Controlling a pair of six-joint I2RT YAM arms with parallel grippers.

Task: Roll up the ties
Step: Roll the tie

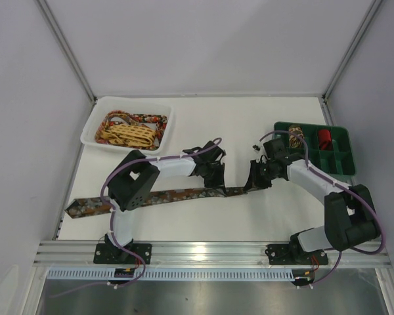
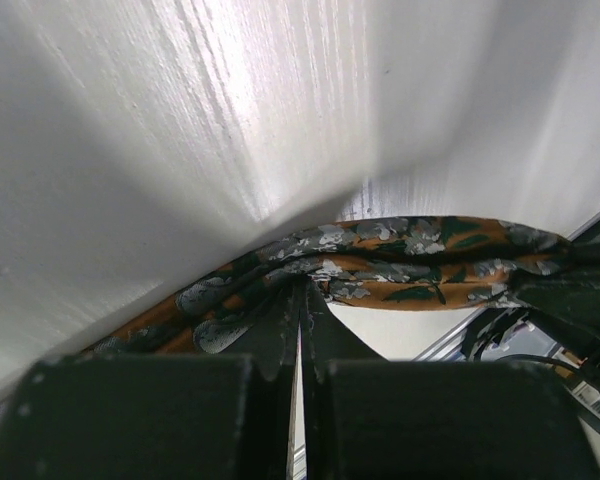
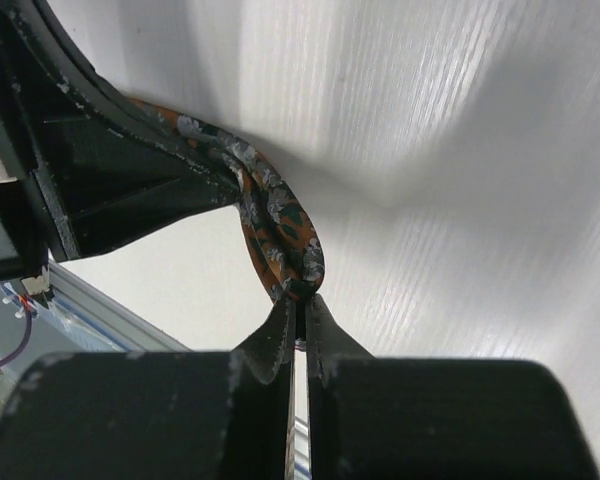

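1. Far left, a white tray [image 1: 90,131] holds unrolled ties [image 1: 128,133], a yellow lattice one on top.
2. The brown-orange tie [image 1: 164,196] lies flat along the bench [image 1: 203,125], wide end near left, narrow end mid-bench.
3. The left hand [image 2: 302,300] is clamped on it just short of the narrow end.
4. The right hand [image 3: 299,310] pinches the narrow tip itself.
5. Far right, a green tray [image 1: 345,167] holds rolled coils [image 1: 294,138].
6. Rolling looks barely begun; next, the tip likely needs turning over onto itself to form a tight core.
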